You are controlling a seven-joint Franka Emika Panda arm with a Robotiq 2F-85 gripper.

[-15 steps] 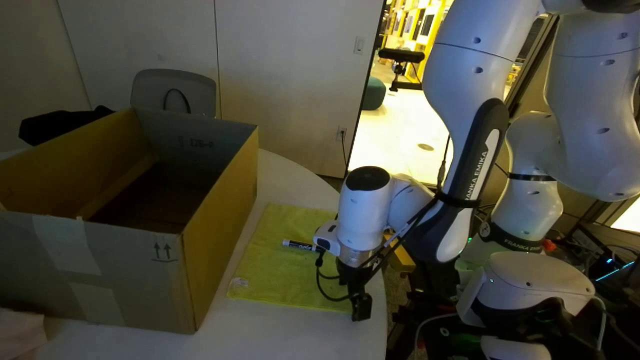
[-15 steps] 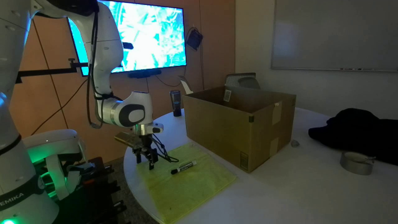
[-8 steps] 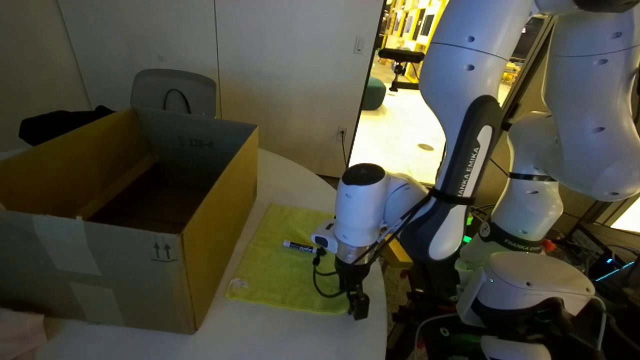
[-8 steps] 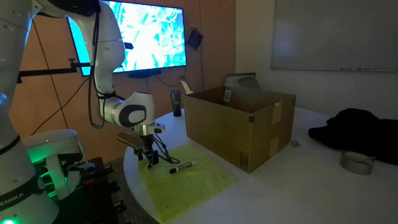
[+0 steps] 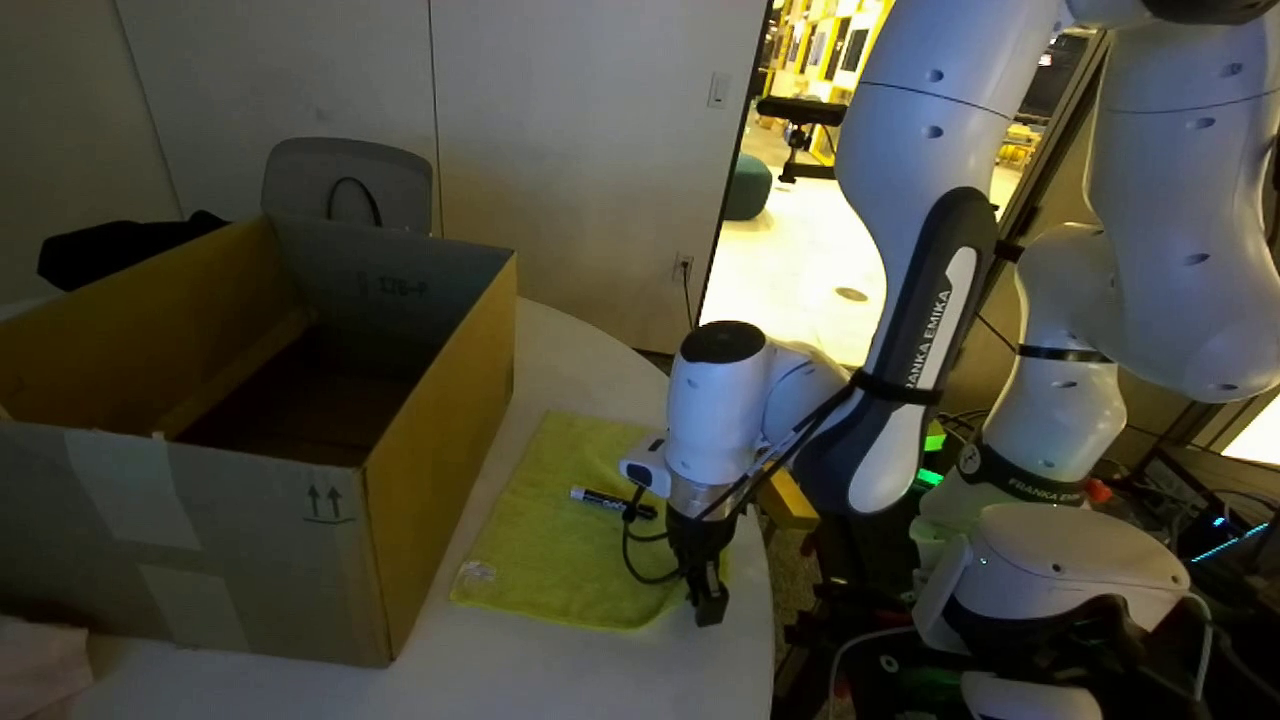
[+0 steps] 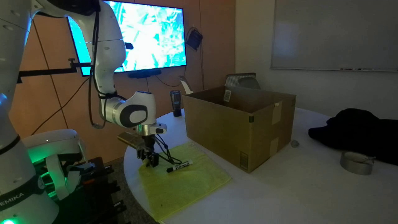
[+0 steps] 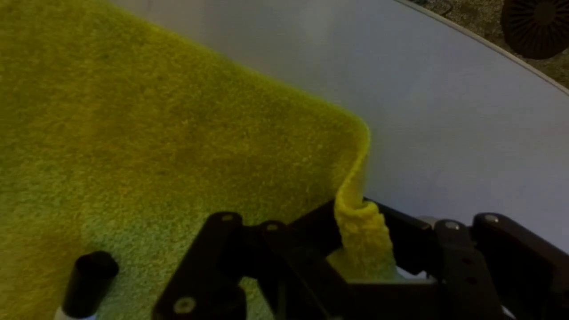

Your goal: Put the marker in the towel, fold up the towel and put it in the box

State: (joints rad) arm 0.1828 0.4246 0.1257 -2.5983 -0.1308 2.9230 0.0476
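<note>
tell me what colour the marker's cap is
Black; the marker's cap shows best in the wrist view.

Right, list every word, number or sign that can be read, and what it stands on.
"RANKA EMIKA": arm, its start covered.
"FRANKA EMI": dark band low on the arm.
"EMIKA": arm's base, in an exterior view.
Two up arrows over a line: box.
Too blurred or small to read: print on the marker, letters inside the box, white label in it, stamp outside it.
</note>
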